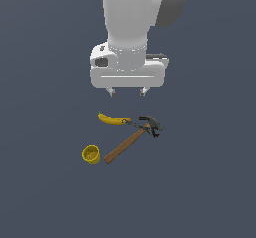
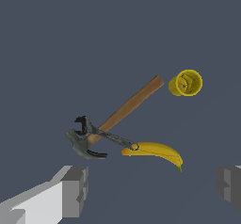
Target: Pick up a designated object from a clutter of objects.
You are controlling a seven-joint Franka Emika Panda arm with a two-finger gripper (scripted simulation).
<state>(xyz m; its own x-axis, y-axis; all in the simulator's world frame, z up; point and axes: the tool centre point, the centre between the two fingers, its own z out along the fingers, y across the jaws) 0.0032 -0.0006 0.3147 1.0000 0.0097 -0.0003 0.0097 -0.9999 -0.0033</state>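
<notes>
While the gripper [image 1: 128, 92] hovers with jaws apart, the dark tool [image 2: 104, 134] lies across the hammer [image 2: 123, 112], touching the banana [image 2: 155, 151].

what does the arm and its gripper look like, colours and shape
The arm is a glossy white, rounded column with a grey joint cap. The gripper has a wide, boxy white body with a dark side opening and two short pale grey fingers, blocky with flat tips. No cables or markings show.

Flat, even, dimmish render light; I see no cast shadows on my counter [image 1: 40, 192], no glare, sharp focus throughout, no edge distortion.
</notes>
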